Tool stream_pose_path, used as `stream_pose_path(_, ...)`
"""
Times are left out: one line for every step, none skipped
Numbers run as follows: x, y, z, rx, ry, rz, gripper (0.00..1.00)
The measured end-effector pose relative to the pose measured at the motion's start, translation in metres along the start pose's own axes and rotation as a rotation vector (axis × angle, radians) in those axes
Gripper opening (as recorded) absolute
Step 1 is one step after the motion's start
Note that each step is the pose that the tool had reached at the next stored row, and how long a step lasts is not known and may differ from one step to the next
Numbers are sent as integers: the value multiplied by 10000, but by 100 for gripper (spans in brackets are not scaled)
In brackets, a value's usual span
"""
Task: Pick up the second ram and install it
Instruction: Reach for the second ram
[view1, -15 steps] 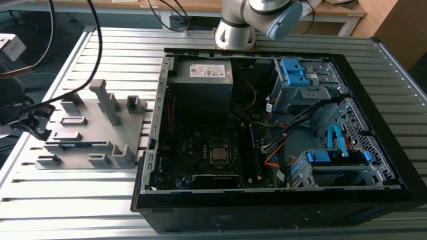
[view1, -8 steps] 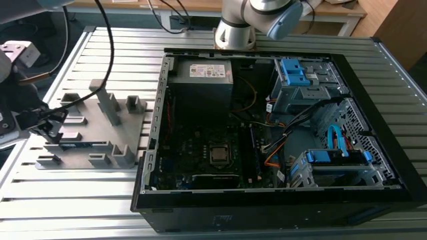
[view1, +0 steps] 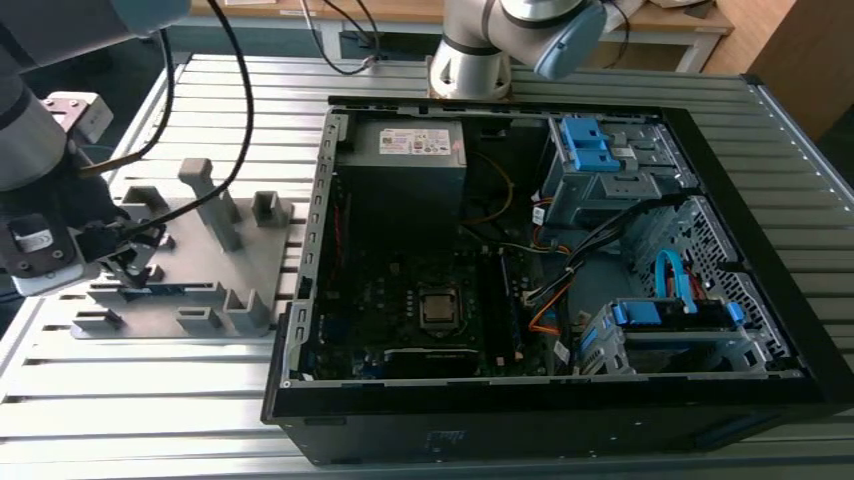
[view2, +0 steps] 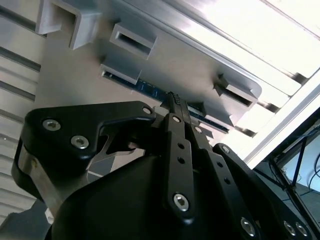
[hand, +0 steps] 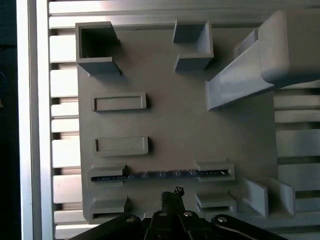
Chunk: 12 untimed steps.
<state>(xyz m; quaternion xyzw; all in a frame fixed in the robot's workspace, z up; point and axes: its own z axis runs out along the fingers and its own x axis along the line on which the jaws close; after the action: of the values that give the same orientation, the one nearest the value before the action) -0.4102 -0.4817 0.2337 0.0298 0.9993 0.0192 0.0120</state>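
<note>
The step in hand is judged to be the pick-up, with the grasp not yet made. At the exterior view's left, the gripper (view1: 127, 268) hangs low over the grey holder (view1: 200, 245) on the slatted table (view1: 134, 400). In both wrist views its fingers (view2: 173, 100) look pressed together and pinch nothing. Their tips sit just beside the ram (hand: 160, 174), not around it.

The ram stands on edge in the holder, a thin blue-green strip with its ends resting in a pair of brackets. A like pair of brackets nearer the gripper looks empty. The two shallow rectangular pockets (hand: 120, 102) farther off also look empty, as do the two open boxes (hand: 95, 47) at the holder's far edge.

Taking the ram would call for the fingers to part, centre over its thin top edge and straddle it squarely. Pads that land askew could tip it in its brackets.

To the exterior view's right lies the open case (view1: 300, 300). It holds the board with its processor (view1: 441, 308), cables and blue drive cages. The memory slots beside the processor are too dark to tell whether any is filled.
</note>
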Motion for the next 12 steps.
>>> stream_pose_path(-12,10,20,0,0,-5,10)
stream_pose_path(-20,22,38,2,2,-8,10)
stream_pose_path(-21,42,57,2,2,-11,10)
stream_pose_path(-19,64,77,0,1,-16,10)
stream_pose_path(-17,84,95,0,1,-28,10)
stream_pose_path(-15,99,115,-1,2,-50,10)
stream_pose_path(-14,111,133,-1,4,-78,10)
stream_pose_path(-12,126,151,1,6,-106,10)
stream_pose_path(-12,135,162,5,5,-129,10)
stream_pose_path(-12,135,163,8,6,-133,10)
stream_pose_path(-12,135,163,8,5,-133,10)
stream_pose_path(-12,135,163,9,6,-133,10)
